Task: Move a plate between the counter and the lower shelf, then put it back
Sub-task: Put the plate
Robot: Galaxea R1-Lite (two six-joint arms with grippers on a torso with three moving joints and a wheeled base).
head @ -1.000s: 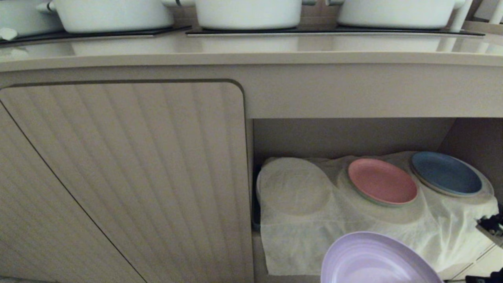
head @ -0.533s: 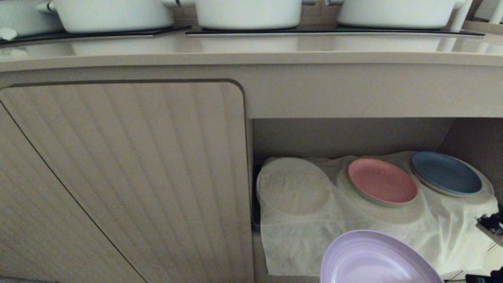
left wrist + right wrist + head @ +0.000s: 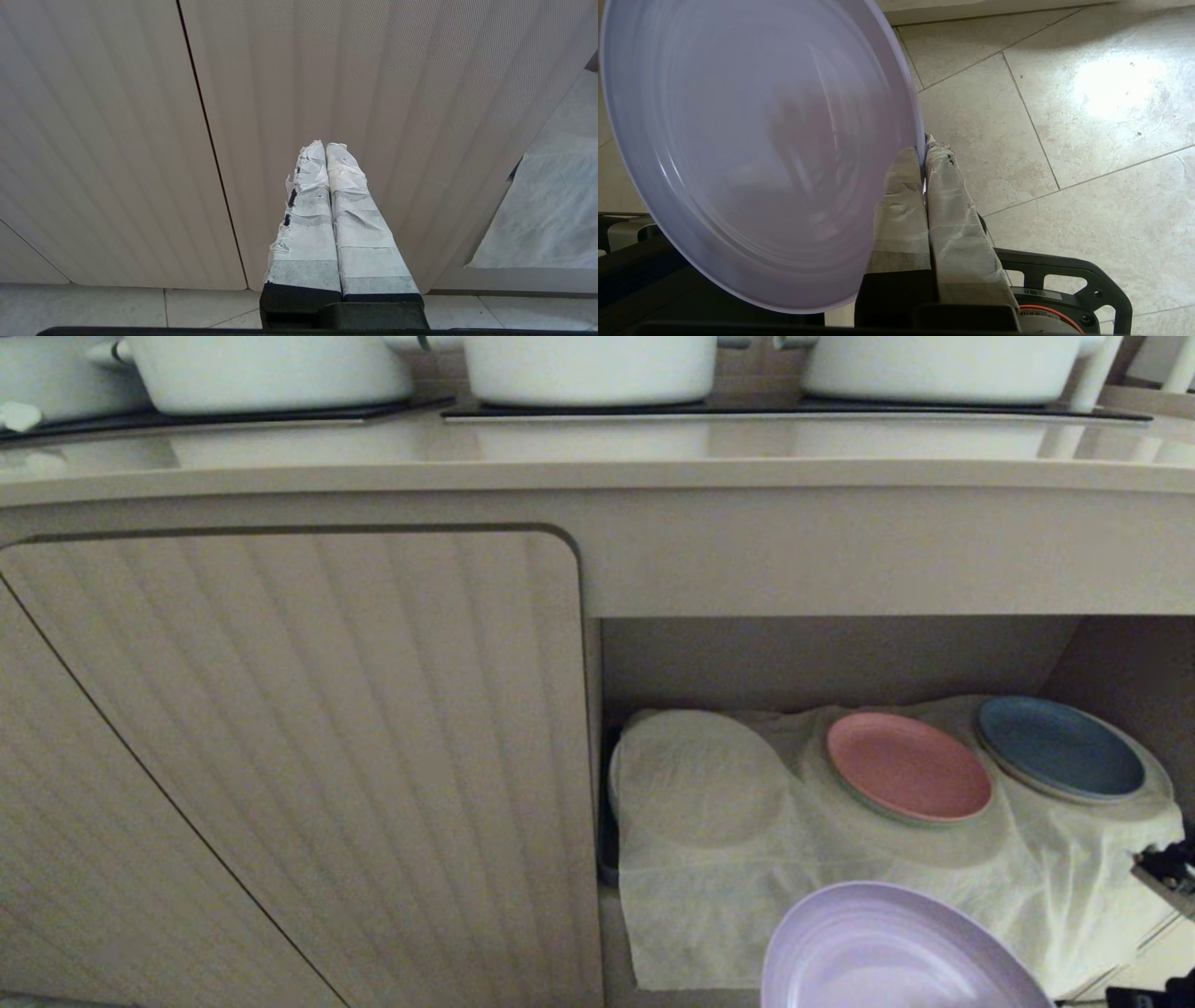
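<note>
Right pincer [image 3: 923,156] clamped on lilac plate [image 3: 887,952], plate half cut off; left pincer [image 3: 325,149] closed, empty

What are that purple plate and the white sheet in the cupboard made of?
The plate looks like lightweight plastic: smooth, semi-gloss, with faint moulded rings and soft reflections. The sheet on the lower shelf looks like thin non-woven cloth or paper: matte, wrinkled and draped over round humps. I can't tell which.
</note>
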